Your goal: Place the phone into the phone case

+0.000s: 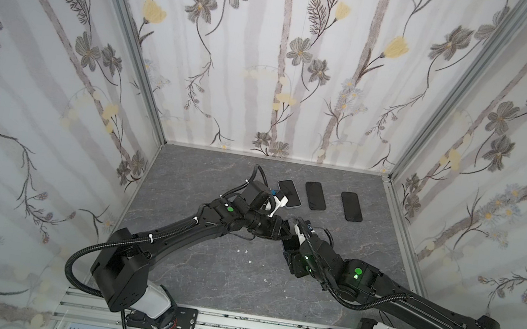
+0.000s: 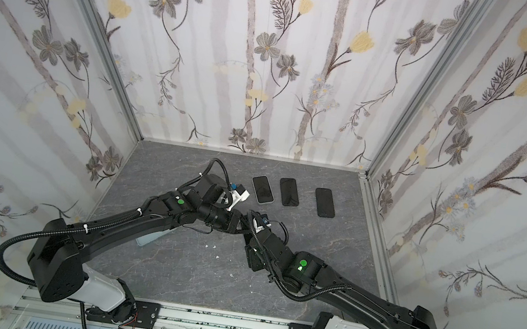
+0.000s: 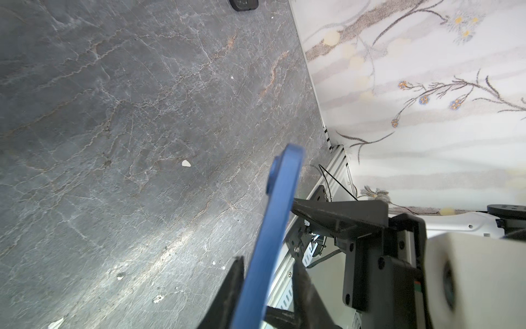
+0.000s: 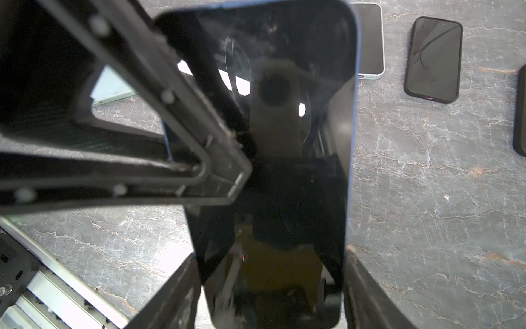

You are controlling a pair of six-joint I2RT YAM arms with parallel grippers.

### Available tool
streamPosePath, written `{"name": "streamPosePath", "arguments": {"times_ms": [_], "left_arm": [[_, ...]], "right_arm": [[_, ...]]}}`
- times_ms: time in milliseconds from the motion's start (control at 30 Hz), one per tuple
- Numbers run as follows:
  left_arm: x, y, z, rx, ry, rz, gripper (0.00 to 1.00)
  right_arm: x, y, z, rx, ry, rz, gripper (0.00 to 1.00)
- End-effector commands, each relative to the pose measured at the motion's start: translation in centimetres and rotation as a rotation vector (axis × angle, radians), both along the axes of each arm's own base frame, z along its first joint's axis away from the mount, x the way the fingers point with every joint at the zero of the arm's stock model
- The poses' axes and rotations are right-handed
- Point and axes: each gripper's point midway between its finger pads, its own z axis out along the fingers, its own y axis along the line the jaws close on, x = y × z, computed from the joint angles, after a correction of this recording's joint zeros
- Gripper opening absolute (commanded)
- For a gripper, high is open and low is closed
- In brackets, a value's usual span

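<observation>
Here, phone (image 4: 299, 185) within right hand (image 4: 271, 262)

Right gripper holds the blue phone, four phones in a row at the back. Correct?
No: three phones, not four, lie in the row, as both top views show. The right gripper does hold the blue phone.
</observation>
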Motion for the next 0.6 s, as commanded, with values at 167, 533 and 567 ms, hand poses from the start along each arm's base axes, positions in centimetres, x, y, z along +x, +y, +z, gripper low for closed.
{"name": "streamPosePath", "arguments": {"times_ms": [167, 533, 567], "left_arm": [[0.8, 0.8, 3.1, -0.095, -0.090, 0.061, 0.00], [3.4, 7.1, 19.7, -0.437, -0.485, 0.367, 0.00], [3.2, 7.9, 21.7, -0.491, -0.533, 0.390, 0.00]], "right_arm": [[0.7, 1.8, 3.5, 0.098, -0.079, 0.021, 0.57], [1.1, 1.2, 19.0, 0.503, -0.296, 0.006, 1.00], [1.0, 1.0, 20.5, 0.550, -0.314, 0.008, 1.00]]}}
